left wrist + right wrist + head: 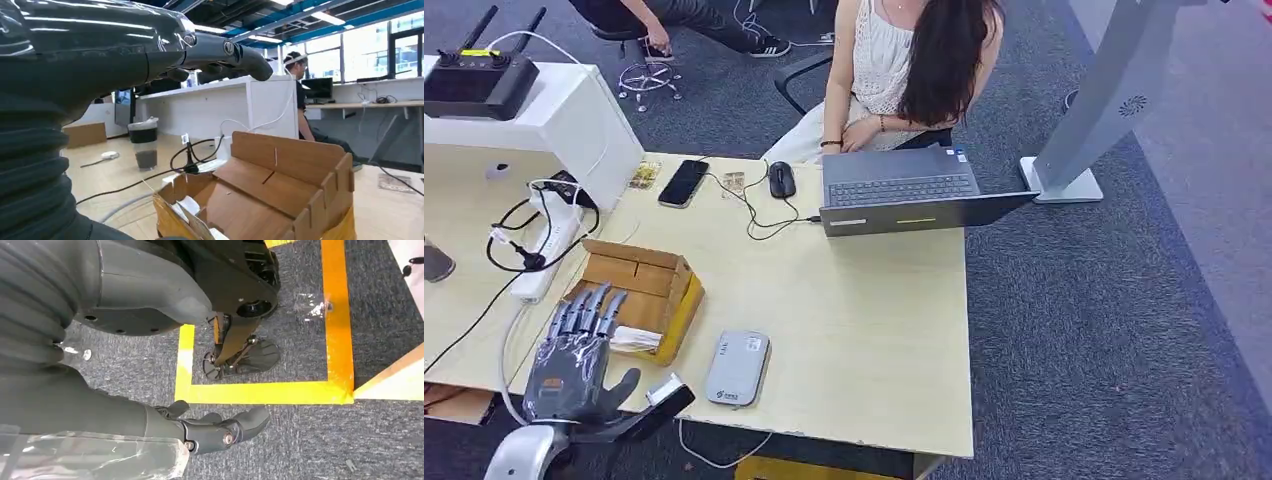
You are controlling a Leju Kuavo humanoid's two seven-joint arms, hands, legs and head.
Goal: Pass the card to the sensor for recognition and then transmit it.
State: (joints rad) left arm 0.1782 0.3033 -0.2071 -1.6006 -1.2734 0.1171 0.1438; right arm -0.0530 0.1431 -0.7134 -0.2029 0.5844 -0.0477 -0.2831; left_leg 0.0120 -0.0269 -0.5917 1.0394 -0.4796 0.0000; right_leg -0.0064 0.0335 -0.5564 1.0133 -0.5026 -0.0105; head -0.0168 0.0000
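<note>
An open cardboard box (639, 290) stands near the table's front left, with white cards (634, 340) lying in its near end. My left hand (574, 350) hovers over the box's near left side, fingers stretched out and apart, holding nothing. In the left wrist view its fingers (225, 52) reach out above the box (285, 190), and the cards (192, 207) lie below them. The grey flat sensor (737, 368) lies on the table just right of the box. My right hand (220, 430) hangs above the carpet, fingers loosely apart and empty.
A person sits behind an open laptop (904, 195) at the table's far edge. A phone (683, 183), a mouse (781, 179), a power strip (549, 250) with cables and a white shelf (534, 125) stand at the back left. Yellow tape (260, 392) marks the floor.
</note>
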